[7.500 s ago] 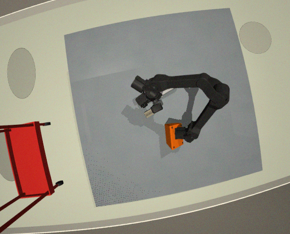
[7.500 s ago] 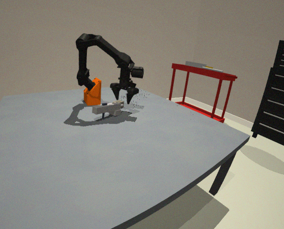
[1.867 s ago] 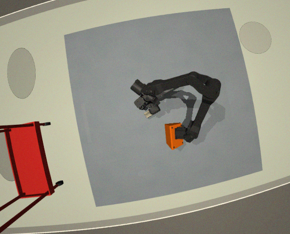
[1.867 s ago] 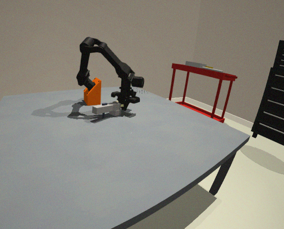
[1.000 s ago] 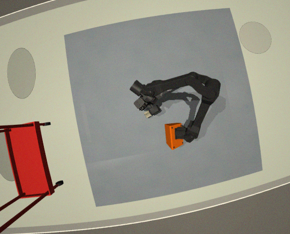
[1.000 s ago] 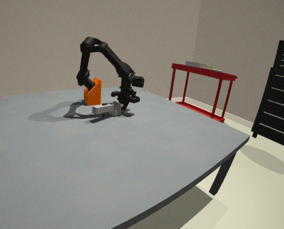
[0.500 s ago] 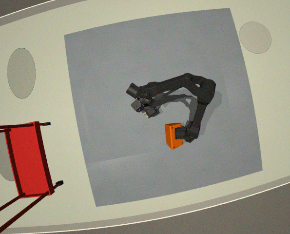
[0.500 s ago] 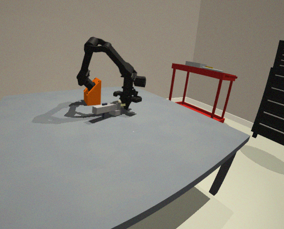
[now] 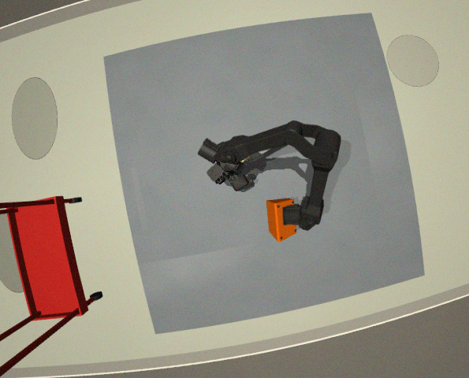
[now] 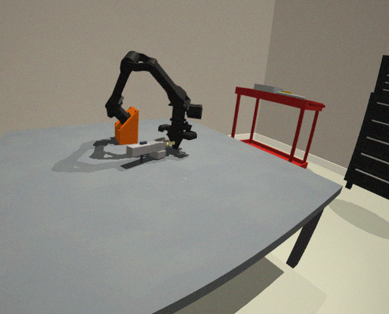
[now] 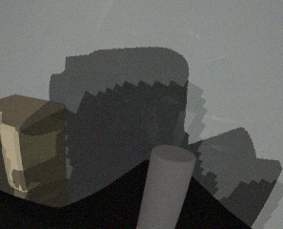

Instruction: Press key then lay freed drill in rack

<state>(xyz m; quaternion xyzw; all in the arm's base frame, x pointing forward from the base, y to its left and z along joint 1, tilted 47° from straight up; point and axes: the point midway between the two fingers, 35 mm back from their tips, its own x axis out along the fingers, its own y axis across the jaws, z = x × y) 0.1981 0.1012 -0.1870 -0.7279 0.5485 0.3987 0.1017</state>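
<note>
My gripper [image 9: 228, 179] [image 10: 176, 147] [image 11: 160, 171] points down, low over the table, beside the right end of a pale grey beam [image 10: 140, 149]. Its fingers are shut on a plain grey cylinder, which looks like the drill [image 11: 168, 178]; its far end sticks out past the black fingers. A tan block [image 11: 36, 148] stands left of it in the wrist view. A small yellowish part [image 10: 170, 143] shows by the fingers. A dark knob [image 10: 142, 142] sits on the beam, and a lower grey block [image 10: 157, 155] is under its right part. I cannot tell which part is the key, nor make out the rack.
The orange base mount [image 9: 273, 220] [image 10: 128, 129] stands on the grey table [image 9: 206, 73] [image 10: 153, 219] behind the beam in the exterior view. The arm hides most of the fixture from above. A red workbench [image 9: 42, 260] [image 10: 270, 97] and a black cabinet [image 10: 380, 128] stand off the table.
</note>
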